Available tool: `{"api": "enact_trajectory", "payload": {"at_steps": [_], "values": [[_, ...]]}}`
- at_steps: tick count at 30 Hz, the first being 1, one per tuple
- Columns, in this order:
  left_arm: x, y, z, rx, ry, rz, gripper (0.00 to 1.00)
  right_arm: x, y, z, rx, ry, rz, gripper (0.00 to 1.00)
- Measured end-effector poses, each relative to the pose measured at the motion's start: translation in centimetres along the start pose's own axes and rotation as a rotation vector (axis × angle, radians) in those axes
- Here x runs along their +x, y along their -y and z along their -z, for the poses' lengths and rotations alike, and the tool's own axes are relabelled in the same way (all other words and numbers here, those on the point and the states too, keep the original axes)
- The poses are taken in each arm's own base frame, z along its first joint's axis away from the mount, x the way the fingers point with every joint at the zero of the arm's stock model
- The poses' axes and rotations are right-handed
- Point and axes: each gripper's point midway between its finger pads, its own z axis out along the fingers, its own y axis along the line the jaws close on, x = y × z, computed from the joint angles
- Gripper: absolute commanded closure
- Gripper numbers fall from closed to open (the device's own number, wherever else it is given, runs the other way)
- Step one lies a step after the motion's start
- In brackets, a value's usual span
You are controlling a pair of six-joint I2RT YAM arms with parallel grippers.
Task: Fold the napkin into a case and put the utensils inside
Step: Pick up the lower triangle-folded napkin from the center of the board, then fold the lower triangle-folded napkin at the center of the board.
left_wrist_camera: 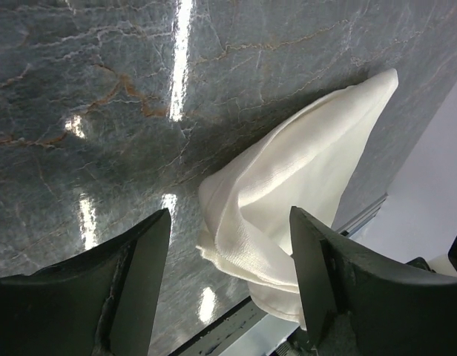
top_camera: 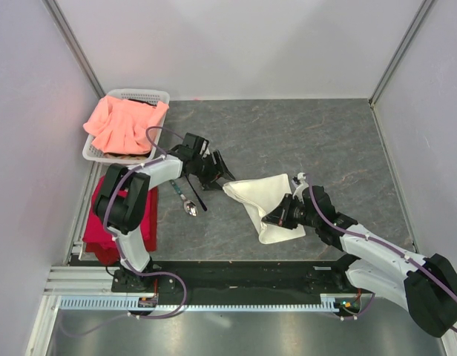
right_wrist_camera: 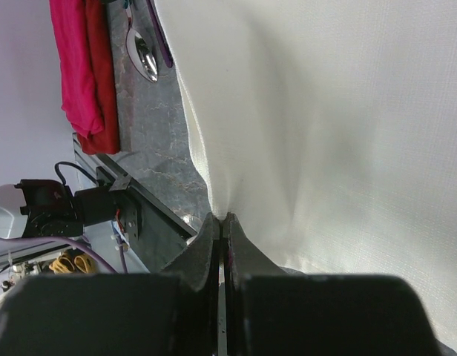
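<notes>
Table (top_camera: 288, 141): grey stone, one cream napkin (top_camera: 267, 194) bunched at centre.
Left gripper (top_camera: 221, 169): spread wide, at napkin's left corner.
Right gripper (top_camera: 271, 219): pinching napkin's near edge.
Utensils (top_camera: 190, 209): two, left of napkin.

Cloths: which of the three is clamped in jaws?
The cream-white napkin, its edge pinched by the right gripper, jaws shut. The salmon-pink cloth lies in the basket and the red cloth at far left, neither gripped.
</notes>
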Motion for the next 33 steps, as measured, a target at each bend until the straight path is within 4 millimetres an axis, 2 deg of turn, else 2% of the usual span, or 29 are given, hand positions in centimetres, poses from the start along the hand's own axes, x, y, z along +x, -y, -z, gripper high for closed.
{"api": "enact_trajectory", "payload": {"at_steps": [11,17,18,21,25,29,33], "values": [[0.4,0.7,-2.0,0.06,-0.055,-0.016,0.39,0.1,-0.3,0.1,-0.017,-0.011,0.004,1.0],[0.9,1.2,-2.8,0.11,-0.101,-0.024,0.65,0.2,-0.3,0.1,-0.021,-0.015,0.005,1.0],[0.8,1.4,-2.9,0.125,-0.106,-0.03,0.84,0.2,-0.4,0.1,-0.022,-0.016,0.005,1.0],[0.9,2.0,-2.9,0.157,-0.118,-0.043,0.98,0.3,-0.4,0.1,-0.025,-0.02,0.006,1.0],[0.7,2.2,-2.5,0.187,-0.127,-0.044,0.98,0.7,-0.6,0.2,-0.038,-0.041,0.018,1.0],[0.3,1.1,-1.2,0.167,-0.14,-0.015,0.98,1.4,-1.1,0.2,-0.065,-0.067,0.055,1.0],[0.3,0.2,1.0,0.087,-0.144,-0.023,0.98,2.7,-3.3,-0.2,-0.162,-0.108,0.102,1.0]]}}
